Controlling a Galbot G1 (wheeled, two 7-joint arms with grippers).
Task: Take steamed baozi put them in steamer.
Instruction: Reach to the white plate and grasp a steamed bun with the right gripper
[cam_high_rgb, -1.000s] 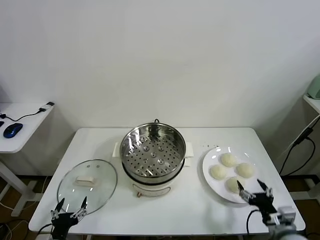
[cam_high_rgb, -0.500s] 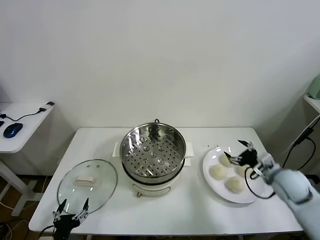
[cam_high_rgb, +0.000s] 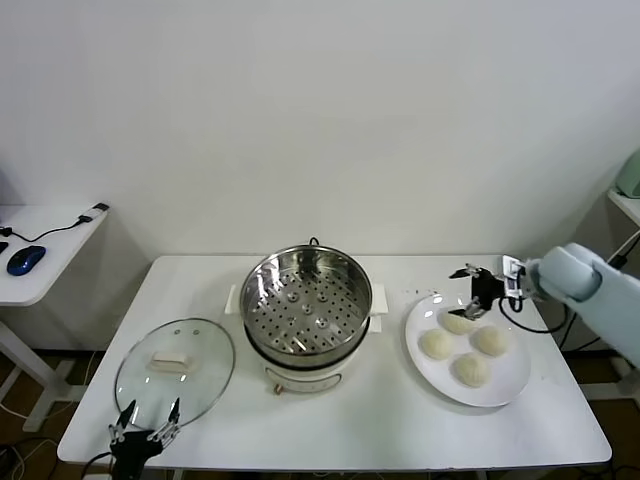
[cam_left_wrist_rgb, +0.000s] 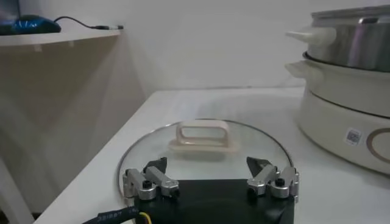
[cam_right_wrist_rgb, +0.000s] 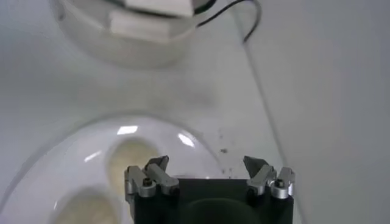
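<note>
Four cream-white baozi lie on a white plate (cam_high_rgb: 510, 378) at the table's right: one at the back (cam_high_rgb: 458, 322), one on the left (cam_high_rgb: 436, 344), one on the right (cam_high_rgb: 490, 340), one at the front (cam_high_rgb: 471, 369). The shiny steamer (cam_high_rgb: 307, 305) stands at the table's middle with its perforated tray empty. My right gripper (cam_high_rgb: 468, 290) is open and empty above the plate's far edge, just behind the back baozi. In the right wrist view my right gripper (cam_right_wrist_rgb: 206, 163) is over the plate (cam_right_wrist_rgb: 73, 152), with a baozi (cam_right_wrist_rgb: 127, 159) beside it. My left gripper (cam_high_rgb: 143, 432) is open and empty at the front left edge.
A round glass lid (cam_high_rgb: 174, 368) lies flat at the front left; it also shows in the left wrist view (cam_left_wrist_rgb: 204, 141), with the steamer's base (cam_left_wrist_rgb: 344, 115) to its right. A side desk (cam_high_rgb: 40, 250) with a blue mouse stands at the left.
My right arm has moved from the table's front right corner and swung back over the plate to its far edge. The left gripper has sunk slightly. The baozi have not moved.
</note>
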